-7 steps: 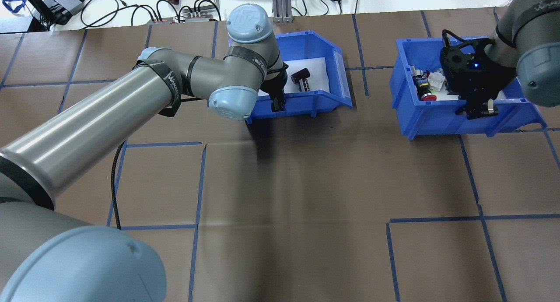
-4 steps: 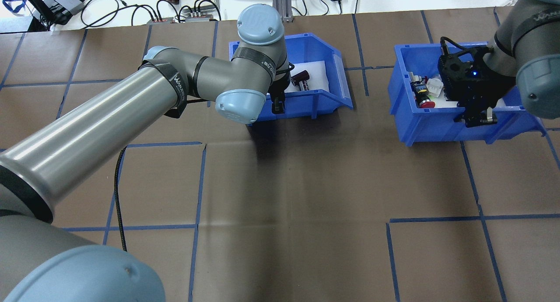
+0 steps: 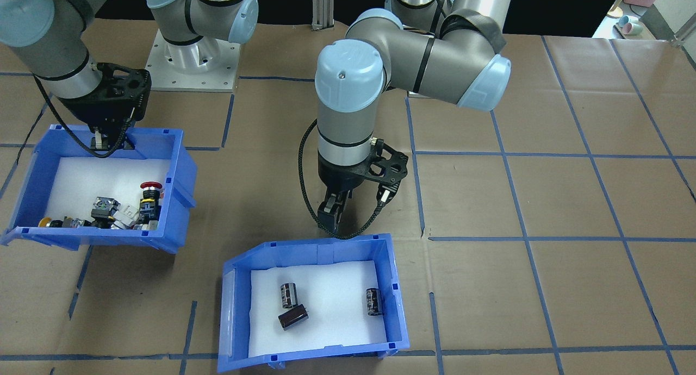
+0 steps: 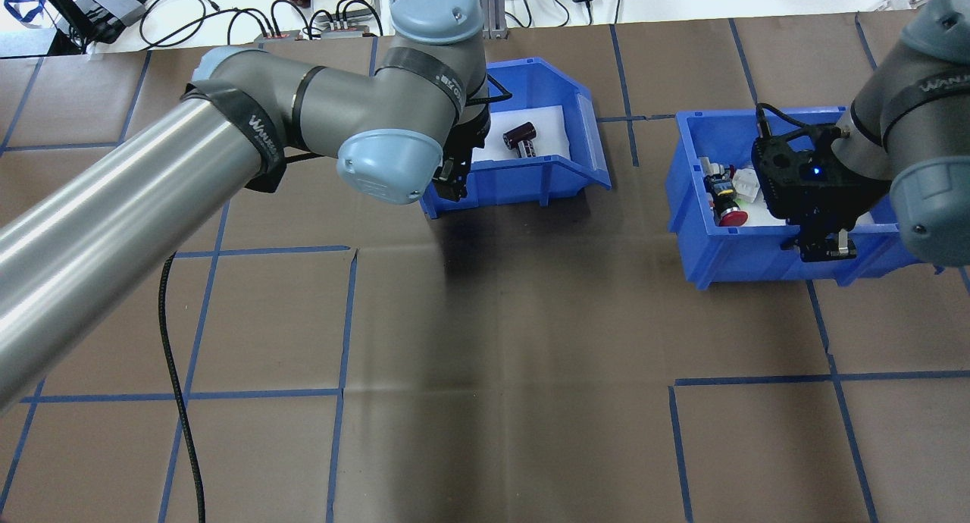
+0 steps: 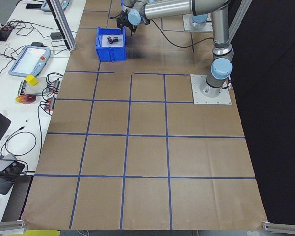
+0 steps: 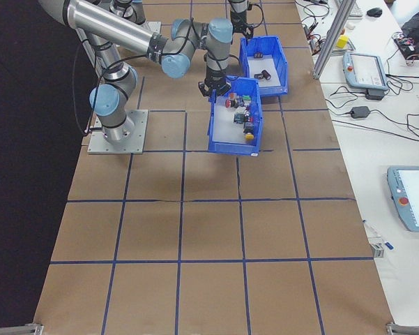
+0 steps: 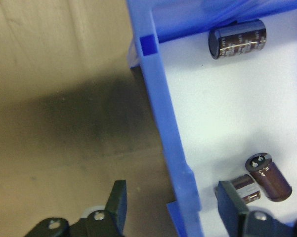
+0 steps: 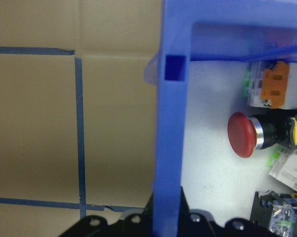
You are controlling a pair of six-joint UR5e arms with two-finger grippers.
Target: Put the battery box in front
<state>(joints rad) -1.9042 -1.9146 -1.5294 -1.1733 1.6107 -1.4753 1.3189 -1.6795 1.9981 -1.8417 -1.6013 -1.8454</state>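
1. Left pincer (image 7: 173,207): we see its two fingers spread, one either side of the near wall of the battery box (image 7: 160,113), neither pressed against it in the left wrist view.
2. In the front-facing view the left pincer (image 3: 333,218) hangs just at 12 o'clock of the battery box (image 3: 312,246), slightly above the rim.
3. Battery box liner is white foam; three dark cylindrical cells (image 3: 288,295) lie on it, two close together and one apart toward 3 o'clock in the front-facing view.
4. Overhead, the battery box (image 4: 523,180) sits on the table (image 4: 500,341) at the far side, sloped open end pointing to 3 o'clock.
5. Right pincer (image 8: 168,210): pressed onto the wall of the other blue bin (image 8: 170,123), pinching it; the wall runs straight between the fingers.
6. That bin (image 4: 758,246) holds a red push-button (image 8: 243,135) and assorted switches; we place it at 3 o'clock of the battery box overhead, well apart.
7. Table is covered in brown paper marked with blue tape lines (image 4: 345,318).
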